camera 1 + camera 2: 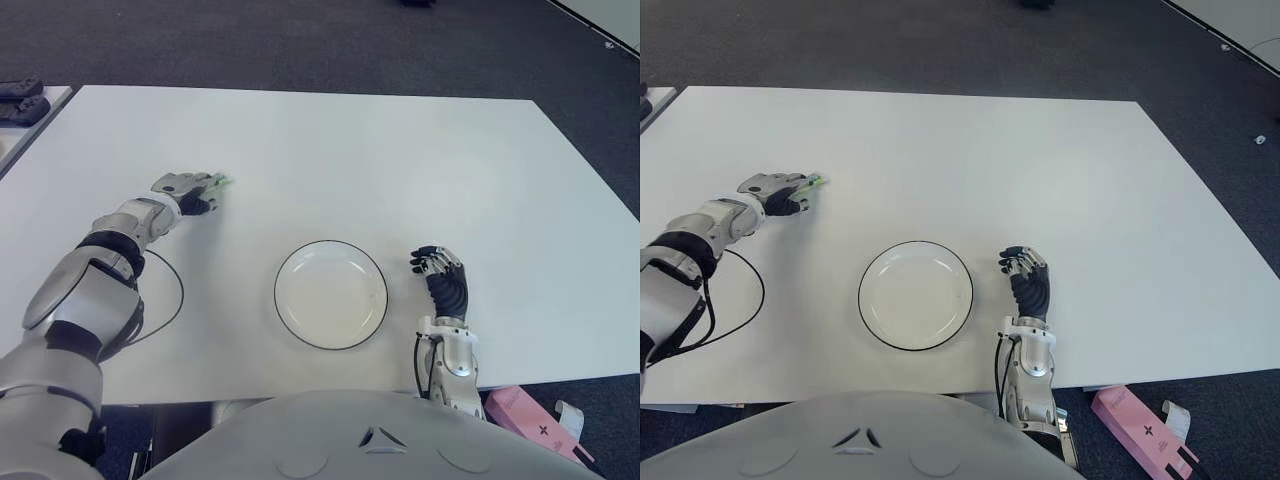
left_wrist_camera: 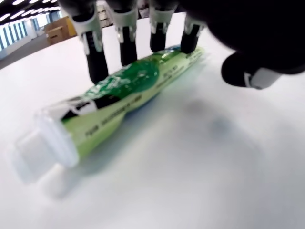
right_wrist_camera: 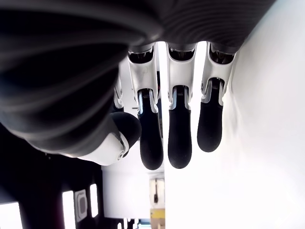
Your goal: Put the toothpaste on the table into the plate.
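Note:
A green toothpaste tube (image 2: 119, 98) with a white cap (image 2: 40, 150) lies flat on the white table (image 1: 400, 170), left of and beyond the plate. My left hand (image 1: 203, 190) is stretched out over it. The fingers (image 2: 95, 52) touch the tube's far side while the thumb (image 2: 245, 74) stays off it on the near side, so the hand is open around the tube. The white plate (image 1: 330, 295) with a dark rim sits near the table's front edge and holds nothing. My right hand (image 1: 440, 272) shows just right of the plate, fingers relaxed and holding nothing.
A black cable (image 1: 176, 290) loops on the table beside my left forearm. Dark objects (image 1: 20, 100) lie on a neighbouring table at far left. A pink box (image 1: 530, 420) is on the floor at the front right.

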Tool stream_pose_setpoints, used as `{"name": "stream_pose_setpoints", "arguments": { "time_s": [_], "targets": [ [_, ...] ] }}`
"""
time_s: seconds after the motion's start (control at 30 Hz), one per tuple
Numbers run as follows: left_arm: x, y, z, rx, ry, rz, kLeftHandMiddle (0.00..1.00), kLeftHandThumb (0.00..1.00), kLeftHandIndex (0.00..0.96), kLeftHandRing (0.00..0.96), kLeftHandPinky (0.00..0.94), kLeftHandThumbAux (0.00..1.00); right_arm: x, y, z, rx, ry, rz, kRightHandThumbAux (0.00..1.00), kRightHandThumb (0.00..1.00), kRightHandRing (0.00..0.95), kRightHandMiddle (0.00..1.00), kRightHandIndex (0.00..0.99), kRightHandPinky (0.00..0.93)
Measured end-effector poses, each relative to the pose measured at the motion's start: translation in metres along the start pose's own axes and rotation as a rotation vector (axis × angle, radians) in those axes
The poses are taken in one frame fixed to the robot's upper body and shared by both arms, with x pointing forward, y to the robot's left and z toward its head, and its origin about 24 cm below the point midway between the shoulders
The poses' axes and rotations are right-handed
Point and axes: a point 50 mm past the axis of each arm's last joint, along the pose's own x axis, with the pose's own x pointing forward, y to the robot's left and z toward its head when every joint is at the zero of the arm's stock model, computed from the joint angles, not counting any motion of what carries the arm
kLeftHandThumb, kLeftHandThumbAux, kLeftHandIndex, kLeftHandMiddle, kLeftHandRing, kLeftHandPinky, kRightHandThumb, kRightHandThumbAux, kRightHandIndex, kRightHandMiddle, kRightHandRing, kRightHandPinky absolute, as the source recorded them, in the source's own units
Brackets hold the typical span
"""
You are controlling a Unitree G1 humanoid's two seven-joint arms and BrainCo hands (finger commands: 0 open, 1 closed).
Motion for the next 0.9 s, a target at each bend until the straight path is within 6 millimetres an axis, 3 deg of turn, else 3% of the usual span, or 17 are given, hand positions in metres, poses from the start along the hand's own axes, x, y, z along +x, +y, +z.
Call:
{"name": "stream_pose_setpoints", "arguments": {
  "time_s": [0.4,0.9],
  "targets": [
    [0.0,-0.001,-0.001,-0.078,0.021,0.016,0.108,0.651,0.0,0.211,0.326,0.216,-0.001,-0.001,0.001,-0.002,-0.001,0.003,0.727,0.708,0.482,0.495,0.429,0.469],
    [-0.016,-0.005,0.005,-0.183,-0.123,0.19,0.113,0.57,0.0,0.12,0.164,0.121,0.0,-0.002,0.001,-0.011,0.0,0.007,0.728,0.709,0.484,0.492,0.428,0.47]
  ]
}}
